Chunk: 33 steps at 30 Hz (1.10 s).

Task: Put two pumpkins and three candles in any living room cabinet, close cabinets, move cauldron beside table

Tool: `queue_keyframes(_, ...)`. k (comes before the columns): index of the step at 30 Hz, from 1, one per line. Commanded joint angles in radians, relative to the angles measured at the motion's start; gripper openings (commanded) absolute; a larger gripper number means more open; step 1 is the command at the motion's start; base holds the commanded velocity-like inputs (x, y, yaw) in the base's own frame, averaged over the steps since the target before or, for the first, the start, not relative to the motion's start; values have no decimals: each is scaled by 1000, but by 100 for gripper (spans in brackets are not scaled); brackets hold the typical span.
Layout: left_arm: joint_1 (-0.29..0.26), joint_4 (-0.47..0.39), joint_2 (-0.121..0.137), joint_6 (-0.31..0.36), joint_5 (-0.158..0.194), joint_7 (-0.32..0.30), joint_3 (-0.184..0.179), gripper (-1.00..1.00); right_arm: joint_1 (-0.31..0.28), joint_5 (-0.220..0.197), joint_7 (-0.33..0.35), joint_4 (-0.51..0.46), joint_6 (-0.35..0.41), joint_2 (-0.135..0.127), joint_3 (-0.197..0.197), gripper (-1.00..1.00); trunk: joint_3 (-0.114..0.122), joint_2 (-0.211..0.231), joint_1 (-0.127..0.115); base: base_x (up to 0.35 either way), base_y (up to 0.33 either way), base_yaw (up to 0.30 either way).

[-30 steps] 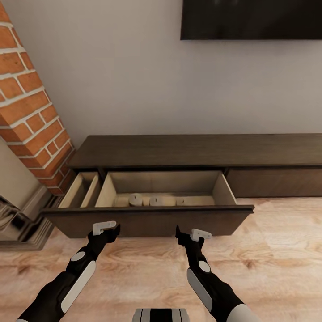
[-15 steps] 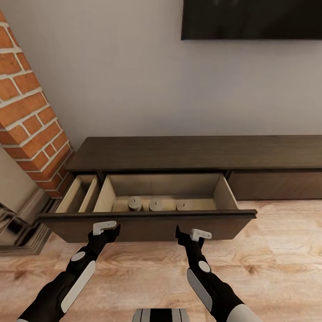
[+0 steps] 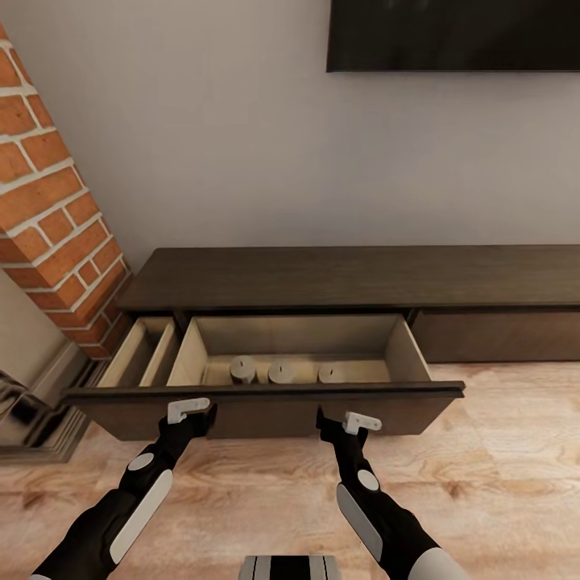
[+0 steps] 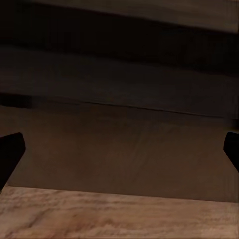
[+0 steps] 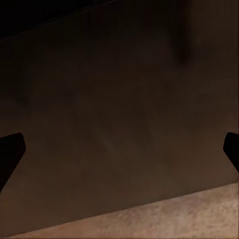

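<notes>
From my seat, the nearest things are my two arms, held low over the wood floor (image 3: 499, 483). My left end effector (image 3: 196, 412) and right end effector (image 3: 338, 420) both sit just in front of the drawer front (image 3: 266, 407), and in each wrist view the fingertips stand wide apart at the frame edges with nothing between them, so both are spread and empty; I cannot tell whether they actually touch the panel. Over the last second the drawer front has crept a little lower and wider in my head view and the candles have sharpened from a blur into three clear shapes, while my arms keep the same pose; I read that as the base or head easing closer rather than the drawer sliding. Just past the panel, the open drawer (image 3: 399, 342) holds the three candles (image 3: 282, 371) standing in a row along its front edge, each apart from the next. A narrower compartment (image 3: 145, 346) lies open beside it toward the brick column (image 3: 48, 201). Behind is the cabinet (image 3: 354, 278) top, then the wall with a dark screen (image 3: 455, 32). So the candles look stowed; no pumpkins lie in this drawer, and it must be pushed shut later.
</notes>
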Motion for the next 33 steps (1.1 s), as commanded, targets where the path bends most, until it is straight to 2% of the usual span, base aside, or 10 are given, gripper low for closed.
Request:
queue_keyframes(1, -1, -2, 1, 2, 8, 9, -4, 100, -1, -10, -5, 0, -7, -1, 6, 100, -1, 0, 0, 135, 0, 0)
queue_keyframes(19, 0, -2, 1, 3, 8, 9, -2, 100, -1, -10, -5, 0, -7, -1, 6, 100, -1, 0, 0, 71, 0, 0)
queue_keyframes(33, 0, -2, 1, 2, 8, 8, -2, 100, -1, -10, -5, 0, -7, -1, 6, 100, -1, 0, 0, 181, 0, 0)
